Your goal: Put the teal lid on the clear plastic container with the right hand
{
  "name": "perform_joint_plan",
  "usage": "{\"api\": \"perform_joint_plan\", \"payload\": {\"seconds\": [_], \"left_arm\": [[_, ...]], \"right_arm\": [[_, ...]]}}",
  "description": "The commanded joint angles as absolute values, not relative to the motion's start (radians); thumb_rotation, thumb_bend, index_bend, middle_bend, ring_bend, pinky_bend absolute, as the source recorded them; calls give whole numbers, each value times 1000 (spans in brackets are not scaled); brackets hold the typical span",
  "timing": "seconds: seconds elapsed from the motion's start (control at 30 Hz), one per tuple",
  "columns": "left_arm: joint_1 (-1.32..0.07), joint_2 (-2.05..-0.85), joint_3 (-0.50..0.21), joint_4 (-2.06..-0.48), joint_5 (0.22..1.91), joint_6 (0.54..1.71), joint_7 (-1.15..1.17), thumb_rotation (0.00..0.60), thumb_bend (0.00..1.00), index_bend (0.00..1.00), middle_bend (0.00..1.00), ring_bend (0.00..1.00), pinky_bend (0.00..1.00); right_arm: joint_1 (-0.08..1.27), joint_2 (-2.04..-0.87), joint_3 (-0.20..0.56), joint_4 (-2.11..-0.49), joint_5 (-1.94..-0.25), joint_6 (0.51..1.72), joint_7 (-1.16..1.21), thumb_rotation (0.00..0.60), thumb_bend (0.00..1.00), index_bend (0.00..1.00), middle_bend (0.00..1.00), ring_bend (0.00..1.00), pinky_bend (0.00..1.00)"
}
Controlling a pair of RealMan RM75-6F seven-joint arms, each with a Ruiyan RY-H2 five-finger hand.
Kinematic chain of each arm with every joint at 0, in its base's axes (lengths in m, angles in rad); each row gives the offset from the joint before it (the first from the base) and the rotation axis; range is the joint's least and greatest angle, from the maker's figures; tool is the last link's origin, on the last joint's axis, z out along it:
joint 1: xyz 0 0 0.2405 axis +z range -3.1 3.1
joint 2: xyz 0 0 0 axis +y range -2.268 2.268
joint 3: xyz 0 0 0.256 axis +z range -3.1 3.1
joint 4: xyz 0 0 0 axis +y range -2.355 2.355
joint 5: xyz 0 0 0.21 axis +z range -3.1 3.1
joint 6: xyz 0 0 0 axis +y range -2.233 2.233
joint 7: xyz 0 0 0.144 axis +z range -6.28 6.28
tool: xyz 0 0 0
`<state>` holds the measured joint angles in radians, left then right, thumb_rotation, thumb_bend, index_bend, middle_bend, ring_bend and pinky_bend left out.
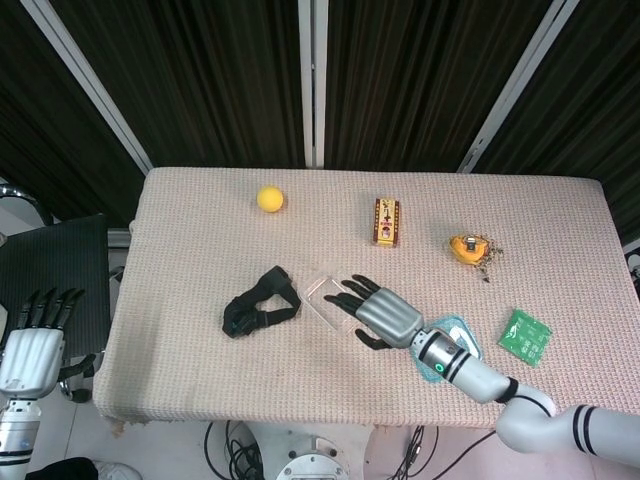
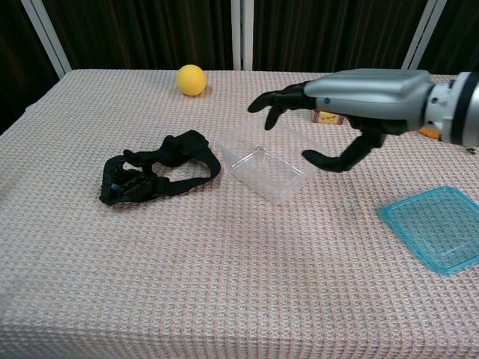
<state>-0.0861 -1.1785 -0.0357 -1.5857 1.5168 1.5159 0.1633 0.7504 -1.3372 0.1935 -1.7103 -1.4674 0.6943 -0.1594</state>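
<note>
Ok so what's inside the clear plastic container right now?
Nothing shows inside the clear plastic container: through its walls only the woven tablecloth is visible. The right hand hovers above its far side, empty. The teal lid lies flat on the cloth, apart.

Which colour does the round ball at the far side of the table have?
The ball is yellow; the chest view shows it best.

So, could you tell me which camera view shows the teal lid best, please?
The chest view: the teal lid lies almost fully visible on the table, cut only at the frame's right edge, apart from the right hand. In the head view the right arm covers most of the lid, leaving only edges.
</note>
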Motion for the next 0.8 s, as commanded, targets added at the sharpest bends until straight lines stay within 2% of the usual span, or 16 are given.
{"api": "perform_joint_plan", "payload": {"seconds": [0.03,0.1,0.2,0.57,0.8], "left_arm": [[-86,-1180,-36,-1584,1517,1516,165,600,0,95,99,34,0],[-87,-1182,-35,-1584,1517,1513,163,600,0,96,99,34,0],[-89,-1185,-34,-1579,1515,1508,163,600,0,95,99,34,0],[-96,-1188,-35,-1561,1504,1485,132,600,0,95,99,34,0],[-97,-1194,-33,-1551,1497,1475,116,600,0,95,99,34,0]], "right_arm": [[844,-1422,249,-1650,-1355,617,-221,600,704,0,183,0,0],[882,-1455,264,-1620,-1290,597,-252,600,797,0,187,0,0],[930,-1497,271,-1570,-1197,584,-299,600,850,0,193,0,0],[1042,-1587,246,-1433,-997,569,-357,600,847,0,201,0,0],[1036,-1539,206,-1497,-1009,555,-304,600,835,0,239,0,0]]}}
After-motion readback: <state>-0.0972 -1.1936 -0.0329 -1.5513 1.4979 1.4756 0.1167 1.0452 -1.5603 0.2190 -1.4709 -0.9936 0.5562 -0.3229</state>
